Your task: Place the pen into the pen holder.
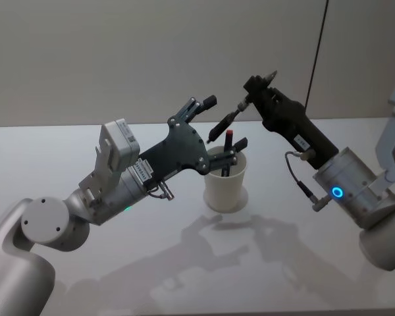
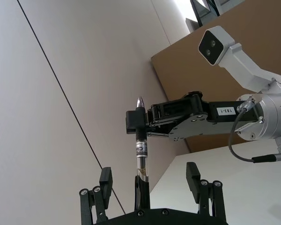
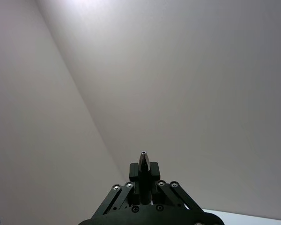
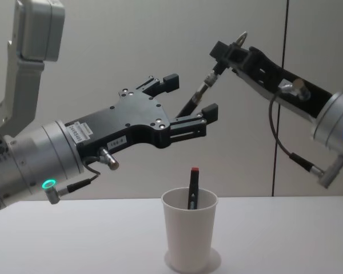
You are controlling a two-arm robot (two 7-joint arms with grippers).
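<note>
Chest view shows the right hand [image 4: 226, 54] clamping a slim black-and-silver pen [image 4: 201, 90] between the left hand's [image 4: 190, 98] wide-spread fingers, above the white paper cup [image 4: 189, 240] on the worktop [image 4: 74, 240].

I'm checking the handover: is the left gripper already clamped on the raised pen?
No. The left gripper is open around the pen, which the right gripper holds.

Head: high, looking down. Chest: low, side-on. Both share pen holder [image 1: 225, 181]. Wrists: close, facing upward toward wall.
</note>
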